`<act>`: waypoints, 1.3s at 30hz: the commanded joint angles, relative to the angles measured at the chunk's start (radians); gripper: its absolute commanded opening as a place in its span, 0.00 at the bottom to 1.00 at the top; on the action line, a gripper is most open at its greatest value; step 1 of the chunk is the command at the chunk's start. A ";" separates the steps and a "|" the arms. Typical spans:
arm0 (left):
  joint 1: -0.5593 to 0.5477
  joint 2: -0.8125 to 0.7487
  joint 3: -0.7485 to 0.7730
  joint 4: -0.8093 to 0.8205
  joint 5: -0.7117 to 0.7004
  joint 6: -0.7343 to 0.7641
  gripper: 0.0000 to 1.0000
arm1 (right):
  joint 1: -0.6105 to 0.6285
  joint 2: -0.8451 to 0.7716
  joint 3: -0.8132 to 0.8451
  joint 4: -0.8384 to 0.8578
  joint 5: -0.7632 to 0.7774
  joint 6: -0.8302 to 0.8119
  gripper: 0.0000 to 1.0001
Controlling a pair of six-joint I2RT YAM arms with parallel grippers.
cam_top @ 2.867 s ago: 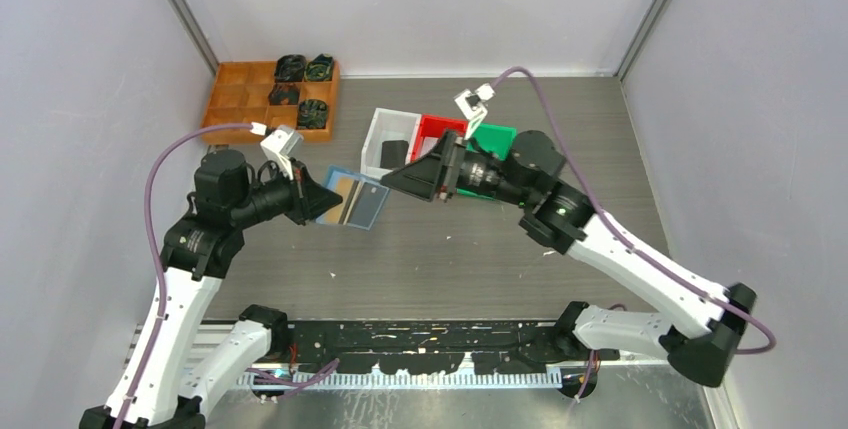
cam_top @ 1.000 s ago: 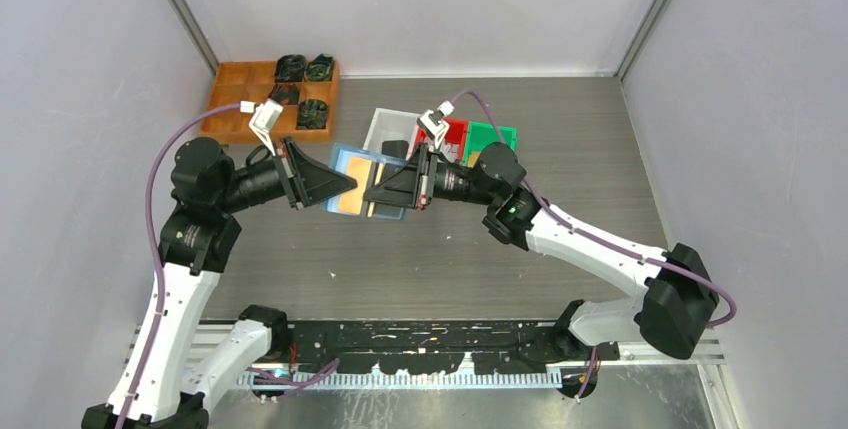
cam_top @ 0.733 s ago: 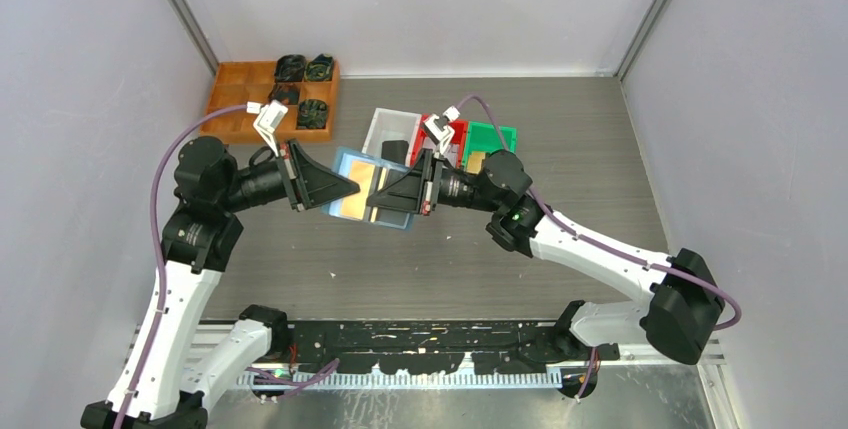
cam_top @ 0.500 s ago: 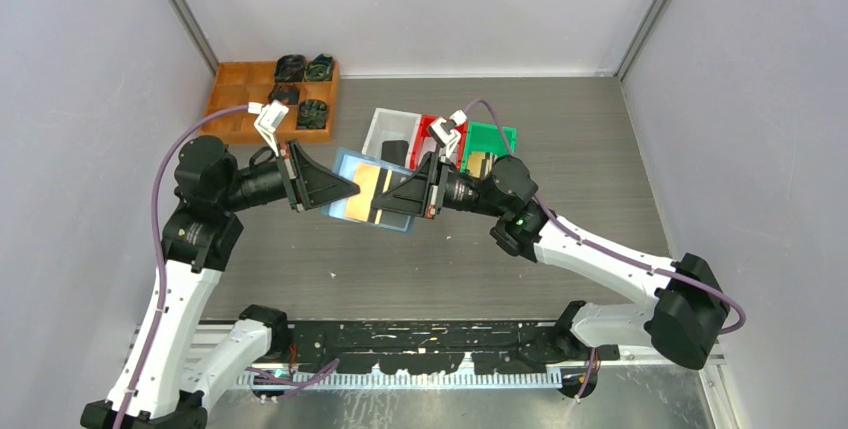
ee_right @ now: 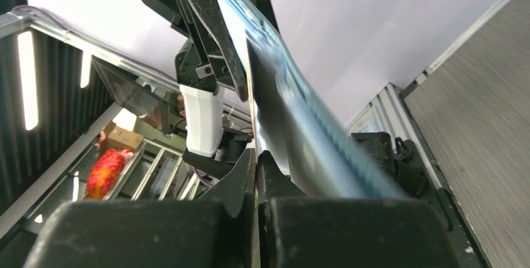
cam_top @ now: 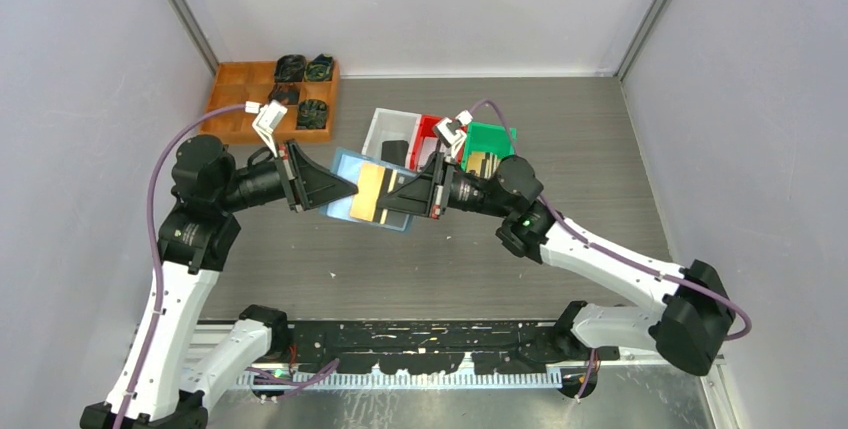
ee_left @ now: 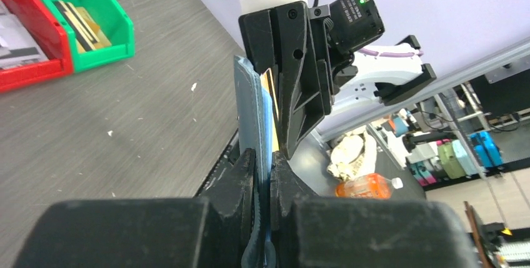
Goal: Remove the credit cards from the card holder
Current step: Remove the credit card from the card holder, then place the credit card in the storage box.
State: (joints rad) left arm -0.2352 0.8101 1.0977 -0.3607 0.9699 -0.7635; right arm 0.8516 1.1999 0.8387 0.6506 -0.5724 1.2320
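Pinching a gold card [cam_top: 369,189], right hand [cam_top: 384,208] hides its edge.

The card holder [cam_top: 343,205] looks shiny and translucent, like plastic. The credit card [cam_top: 370,189] is smooth gold plastic with a slight sheen. The worktop [cam_top: 450,259] is matt grey with fine grain. The green bin [cam_top: 495,131] is glossy plastic; the tray [cam_top: 235,109] is bare wood.
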 commanded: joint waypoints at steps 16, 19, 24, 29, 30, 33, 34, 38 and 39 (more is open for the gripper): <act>0.013 -0.021 0.148 -0.228 -0.157 0.442 0.00 | -0.352 -0.246 0.230 -1.114 0.206 -0.500 0.01; 0.012 -0.023 0.144 -0.230 -0.145 0.450 0.00 | -0.433 -0.195 0.287 -1.269 0.302 -0.571 0.01; 0.013 -0.028 0.142 -0.249 -0.133 0.474 0.00 | -0.472 -0.078 0.328 -1.402 0.552 -0.659 0.01; 0.013 -0.035 0.136 -0.254 -0.126 0.479 0.00 | -0.479 0.062 0.363 -1.388 0.750 -0.704 0.01; 0.012 -0.034 0.136 -0.254 -0.121 0.479 0.00 | -0.480 0.096 0.376 -1.375 0.754 -0.716 0.01; 0.013 -0.032 0.134 -0.250 -0.109 0.474 0.00 | -0.481 0.201 0.426 -1.353 0.793 -0.726 0.01; 0.013 -0.033 0.133 -0.250 -0.107 0.474 0.00 | -0.484 0.232 0.445 -1.342 0.795 -0.726 0.01; 0.012 -0.039 0.130 -0.251 -0.099 0.474 0.00 | -0.496 0.356 0.515 -1.301 0.805 -0.727 0.01; 0.013 -0.040 0.128 -0.250 -0.095 0.470 0.00 | -0.502 0.388 0.533 -1.294 0.794 -0.724 0.01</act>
State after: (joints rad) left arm -0.2268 0.7891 1.2053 -0.6487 0.8349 -0.3023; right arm 0.3653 1.5173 1.2751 -0.7181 0.1730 0.5259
